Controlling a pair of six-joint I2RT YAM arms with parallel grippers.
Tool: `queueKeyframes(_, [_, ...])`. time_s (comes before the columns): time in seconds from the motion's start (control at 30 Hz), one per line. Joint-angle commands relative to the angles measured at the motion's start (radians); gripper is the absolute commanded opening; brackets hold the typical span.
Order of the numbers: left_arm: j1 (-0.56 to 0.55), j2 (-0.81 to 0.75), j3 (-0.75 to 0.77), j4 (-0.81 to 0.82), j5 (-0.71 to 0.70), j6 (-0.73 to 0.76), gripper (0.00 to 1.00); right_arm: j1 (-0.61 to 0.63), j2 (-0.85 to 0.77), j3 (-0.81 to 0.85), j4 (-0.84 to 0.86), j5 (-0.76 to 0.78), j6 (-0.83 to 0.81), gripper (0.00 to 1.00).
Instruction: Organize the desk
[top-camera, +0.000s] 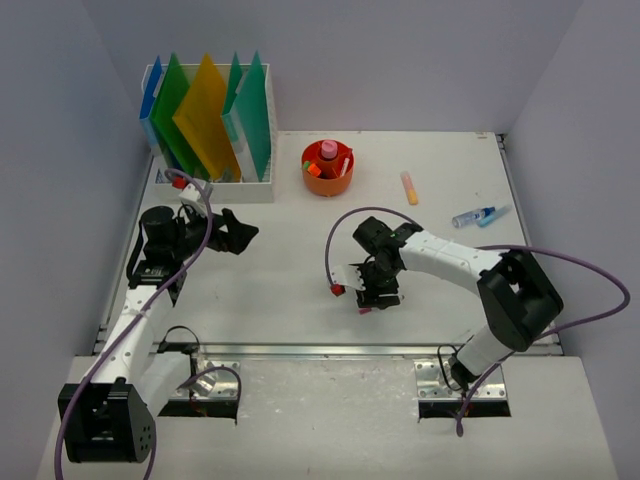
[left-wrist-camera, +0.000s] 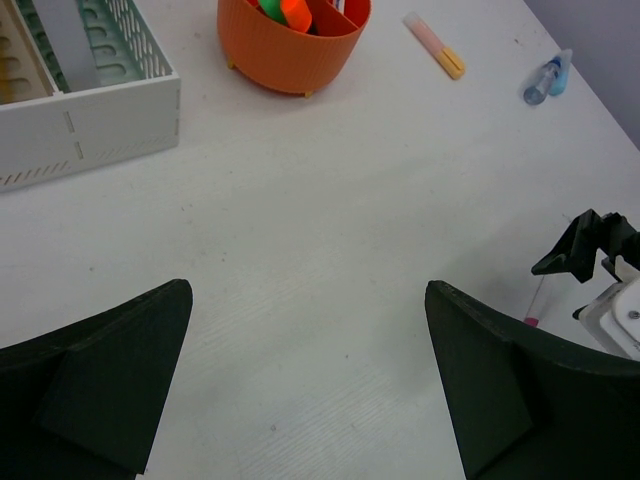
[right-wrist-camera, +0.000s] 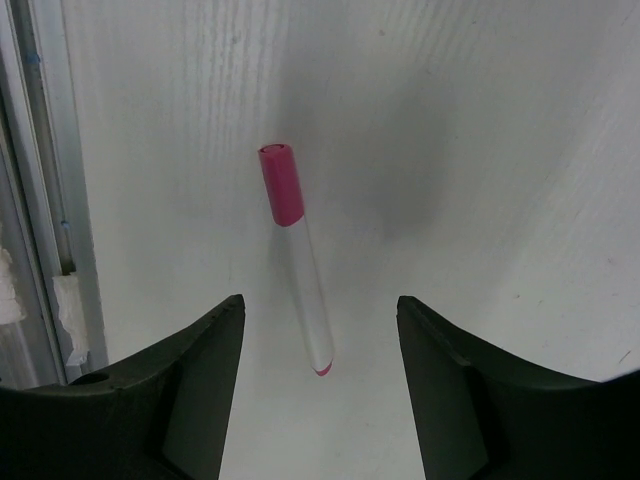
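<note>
- Our right claw (right-wrist-camera: 318, 305) is released. In the right wrist view its two dark fingers (right-wrist-camera: 200, 380) stand on either side of a pink-capped marker (right-wrist-camera: 300, 270), and neither one touches it.
- Only that view shows the marker whole. It lies flat on the desk (right-wrist-camera: 480, 150) with a white barrel, its cap pointing away from the fingers, and the metal rail (right-wrist-camera: 40, 200) runs close by on the left.
- From above, the right claw (top-camera: 375, 295) covers nearly all of the marker.
- Our left claw (left-wrist-camera: 308, 290) is also spread wide, with only bare desk between its fingers.
- The left wrist view looks across the desk to an orange pen cup (left-wrist-camera: 290, 50), the corner of a white file rack (left-wrist-camera: 90, 120), a pink-and-yellow highlighter (left-wrist-camera: 435, 45) and a small blue item (left-wrist-camera: 545, 80) that we cannot name.
- Only the top view shows the coloured folders (top-camera: 205, 115) standing in the rack.
- The right arm bends at an elbow by the desk's right edge and reaches back to mid-desk, wrist turned down.
- The left arm runs up the left edge, and the left claw (top-camera: 240, 232) points right, near the rack.
</note>
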Motion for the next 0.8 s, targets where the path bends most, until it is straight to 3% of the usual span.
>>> queueKeyframes(0.0, [0.004, -0.017, 0.036, 0.01, -0.003, 0.014, 1.0, 0.028, 0.046, 0.053, 0.036, 0.073, 0.074, 0.63])
queueKeyframes(0.3, [0.004, -0.006, 0.028, 0.012, -0.053, 0.02, 1.0, 0.144, 0.116, 0.057, 0.003, 0.079, 0.137, 0.62])
queueKeyframes(0.47, [0.004, -0.012, 0.031, 0.002, -0.074, 0.019, 1.0, 0.2, 0.153, 0.026, 0.058, 0.122, 0.172, 0.55])
queueKeyframes(0.57, [0.004, -0.03, 0.019, 0.004, -0.084, 0.015, 1.0, 0.224, 0.21, 0.026, 0.102, 0.159, 0.21, 0.44])
queueKeyframes(0.73, [0.004, -0.034, 0.013, 0.002, -0.093, 0.021, 1.0, 0.218, 0.253, 0.096, 0.08, 0.205, 0.207, 0.03])
queueKeyframes(0.77, [0.003, -0.032, 0.014, 0.002, -0.094, 0.022, 1.0, 0.205, 0.248, 0.136, 0.051, 0.195, 0.21, 0.01])
